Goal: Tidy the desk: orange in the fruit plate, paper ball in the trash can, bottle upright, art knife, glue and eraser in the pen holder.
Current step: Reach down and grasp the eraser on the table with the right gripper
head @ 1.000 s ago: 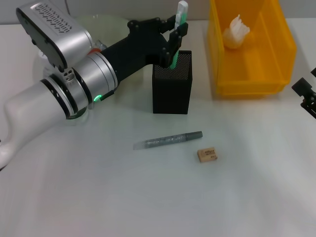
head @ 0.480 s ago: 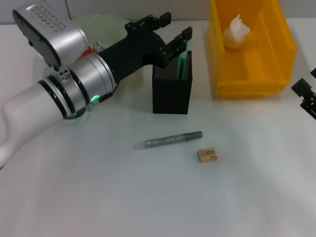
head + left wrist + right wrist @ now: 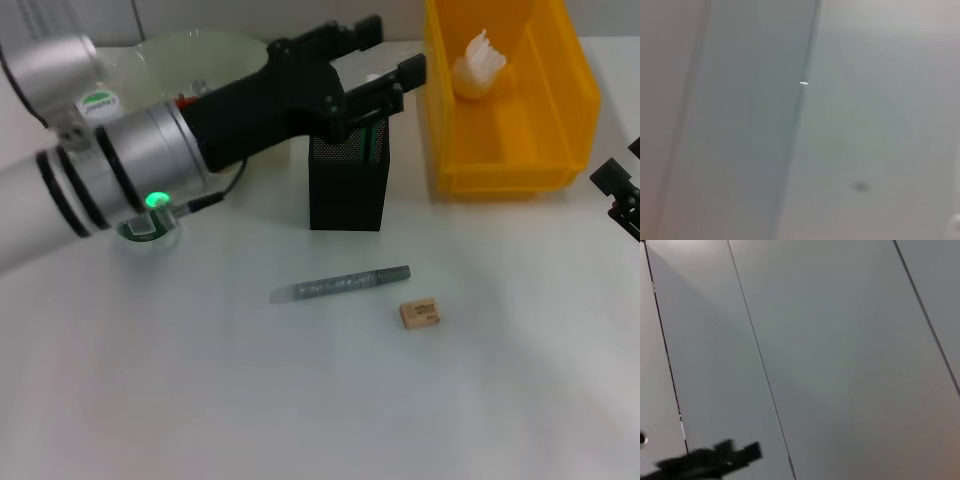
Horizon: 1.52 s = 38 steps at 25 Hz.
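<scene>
Left gripper (image 3: pixel 385 62) hangs above the black mesh pen holder (image 3: pixel 348 185), jaws spread wide, holding nothing. A green glue stick (image 3: pixel 372 140) stands inside the holder. Grey art knife (image 3: pixel 340 284) and eraser (image 3: pixel 420 314) lie on the desk (image 3: pixel 300 400) in front of it. Paper ball (image 3: pixel 478 64) sits in the yellow trash can (image 3: pixel 575 90). Right gripper (image 3: pixel 622 195) is parked at the desk's right edge.
</scene>
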{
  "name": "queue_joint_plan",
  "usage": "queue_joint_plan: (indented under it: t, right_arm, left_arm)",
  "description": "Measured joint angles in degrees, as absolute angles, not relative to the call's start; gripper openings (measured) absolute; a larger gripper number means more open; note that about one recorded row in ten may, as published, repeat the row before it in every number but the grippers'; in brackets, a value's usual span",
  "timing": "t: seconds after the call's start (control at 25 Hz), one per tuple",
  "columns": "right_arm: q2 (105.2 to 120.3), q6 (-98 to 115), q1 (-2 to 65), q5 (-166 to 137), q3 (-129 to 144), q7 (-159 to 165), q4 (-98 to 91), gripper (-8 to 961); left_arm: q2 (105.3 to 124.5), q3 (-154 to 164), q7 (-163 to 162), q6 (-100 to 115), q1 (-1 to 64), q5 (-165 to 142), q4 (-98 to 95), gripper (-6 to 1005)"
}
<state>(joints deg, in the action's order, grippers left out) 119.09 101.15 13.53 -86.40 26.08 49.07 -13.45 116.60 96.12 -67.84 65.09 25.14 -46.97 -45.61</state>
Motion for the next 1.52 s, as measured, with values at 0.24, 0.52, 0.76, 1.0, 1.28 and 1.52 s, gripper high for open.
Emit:
queue_joint_plan:
  t: [0.24,0.52,0.76,1.0,1.28,1.52]
  right_arm:
    - [119.07,101.42,13.6,-86.41,26.18,49.28,-13.7,766]
    - [118.69,102.96,13.39,-90.27,26.21,55.18,-21.32,768]
    - [118.77,105.97,13.94,-96.69,26.1,66.27,-36.64,767]
    - [118.83,107.67,15.23,-100.13,26.4,71.03,-43.52,767]
    - [118.26,114.7,21.19,-111.53,27.06,90.42,-64.39,767]
    - [116.87,118.9,26.44,-118.25,31.9,102.69,-77.99,767]
  left_arm:
    - [115.94,82.26,-78.8,86.37,28.68,-64.13,-45.54,667]
    - [117.24,75.63,-76.67,102.65,27.56,-73.52,-43.21,668]
    - [116.93,74.73,-73.86,102.94,25.21,-77.04,-37.27,666]
    - [116.78,74.57,-67.99,102.97,21.0,-77.14,-36.4,664]
    - [115.22,74.74,-66.99,103.2,18.47,-77.21,-34.66,663]
    - [114.79,74.78,-64.81,103.25,18.42,-77.63,-32.48,663]
